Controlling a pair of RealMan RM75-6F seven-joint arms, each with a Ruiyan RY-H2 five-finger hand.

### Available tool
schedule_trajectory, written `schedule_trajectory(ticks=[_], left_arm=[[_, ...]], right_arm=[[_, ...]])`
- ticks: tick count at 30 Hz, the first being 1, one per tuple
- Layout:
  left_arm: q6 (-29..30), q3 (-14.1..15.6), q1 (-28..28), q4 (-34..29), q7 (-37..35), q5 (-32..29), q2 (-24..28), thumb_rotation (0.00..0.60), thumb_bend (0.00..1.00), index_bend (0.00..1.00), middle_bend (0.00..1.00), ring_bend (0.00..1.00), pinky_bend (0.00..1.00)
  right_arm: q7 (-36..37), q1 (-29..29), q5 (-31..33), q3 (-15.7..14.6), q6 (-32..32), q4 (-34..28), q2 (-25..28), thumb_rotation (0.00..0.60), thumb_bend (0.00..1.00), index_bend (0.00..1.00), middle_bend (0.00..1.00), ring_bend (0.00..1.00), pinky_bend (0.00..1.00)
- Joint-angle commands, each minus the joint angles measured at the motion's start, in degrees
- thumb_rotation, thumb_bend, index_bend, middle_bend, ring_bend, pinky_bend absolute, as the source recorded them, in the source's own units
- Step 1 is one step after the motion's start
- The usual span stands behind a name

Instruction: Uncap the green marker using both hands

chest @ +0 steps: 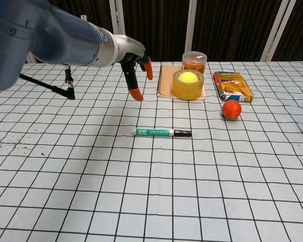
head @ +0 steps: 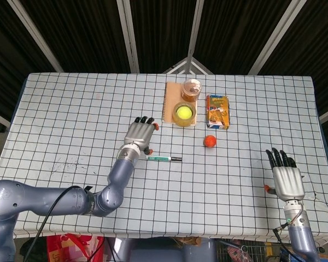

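- Left hand [head: 140, 134]: hovers above the table just left of and behind the marker, fingers apart, nothing held. Chest view shows the arm reaching in from the left, orange-tipped fingers [chest: 137, 94] pointing down, clear of the cloth.
- Right hand [head: 287, 177]: near the table's front-right edge, palm down, fingers spread, nothing held; seen in head view only. Well apart from the marker.
- Marker [head: 163, 159]: lies flat on the cloth near table centre, long axis running L–R. Green-and-white barrel toward the left hand, black cap [chest: 183, 133] at the far end, still on. Neither hand touches it; barrel end sits just beside the left hand's wrist in head view, in front of the fingertips in chest view.
- Table [head: 71, 109]: covered w/ white cloth printed in a black grid; dark smudges [head: 71, 164] on the left part.
- Behind the marker: notebook [head: 169, 102] w/ a yellow tape roll [chest: 188, 85] resting on it, a yellow ball [chest: 188, 77] inside the roll; clear jar [chest: 194, 61] touching the roll's far side.
- Right of those: orange box [head: 217, 111] lying flat; small orange ball [head: 209, 141] just in front of it.
- Room: dark slatted backdrop w/ pale metal struts [head: 128, 35] behind the table.
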Motion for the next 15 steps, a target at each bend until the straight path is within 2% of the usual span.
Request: schedule_trajectory(ticks=[1, 7, 15], left_arm=[[2.03, 0.97, 0.49, 0.91, -2.18, -1.63, -3.13, 0.600, 0.35, 0.26, 0.06, 0.00, 0.00], [4.23, 3.44, -0.56, 4.92, 0.24, -1.80, -7.04, 0.600, 0.35, 0.31, 0.07, 0.00, 0.00], [3.90, 1.74, -1.65, 7.43, 0.38, -0.89, -10.19, 0.600, 0.39, 0.34, 0.07, 0.00, 0.00]], right_arm=[[1.04, 0.17, -0.35, -0.33, -0.44, 1.37, -0.91, 0.600, 0.17, 0.08, 0.07, 0.05, 0.18], [3.09, 0.54, -0.48, -0.73, -1.63, 4.55, -2.61, 0.600, 0.17, 0.08, 0.07, 0.05, 0.18], [5.21, 0.59, -0.50, -0.92, -2.30, 7.61, -3.87, 0.600, 0.17, 0.08, 0.07, 0.05, 0.18]])
